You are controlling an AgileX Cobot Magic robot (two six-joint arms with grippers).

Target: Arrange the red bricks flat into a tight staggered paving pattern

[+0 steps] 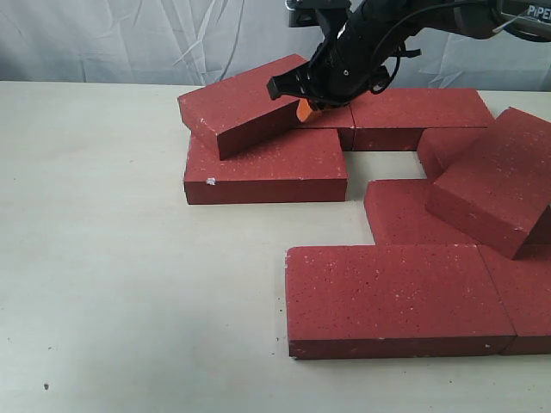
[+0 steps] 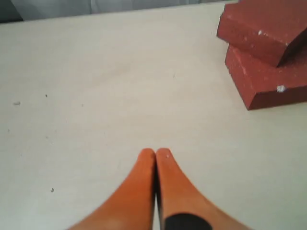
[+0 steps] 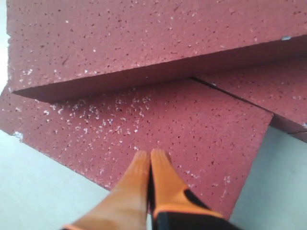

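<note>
Several dark-red bricks lie on the table. One brick [image 1: 241,103] rests tilted on a flat brick [image 1: 267,163] at the back left. In the right wrist view that tilted brick [image 3: 144,33] overhangs the flat one [image 3: 158,120]. My right gripper [image 1: 306,110] [image 3: 150,153] is shut and empty. Its orange tips hover well above the flat brick, beside the tilted brick's raised end. My left gripper [image 2: 155,152] is shut with nothing in it, above bare table, well away from the same stacked pair [image 2: 261,28]. It does not show in the exterior view.
A back brick [image 1: 417,107] lies flat behind the right arm. At the right another brick [image 1: 495,176] lies tilted on flat ones [image 1: 405,211]. A long brick [image 1: 392,297] lies at the front. The pale table [image 1: 112,258] stretches to the left.
</note>
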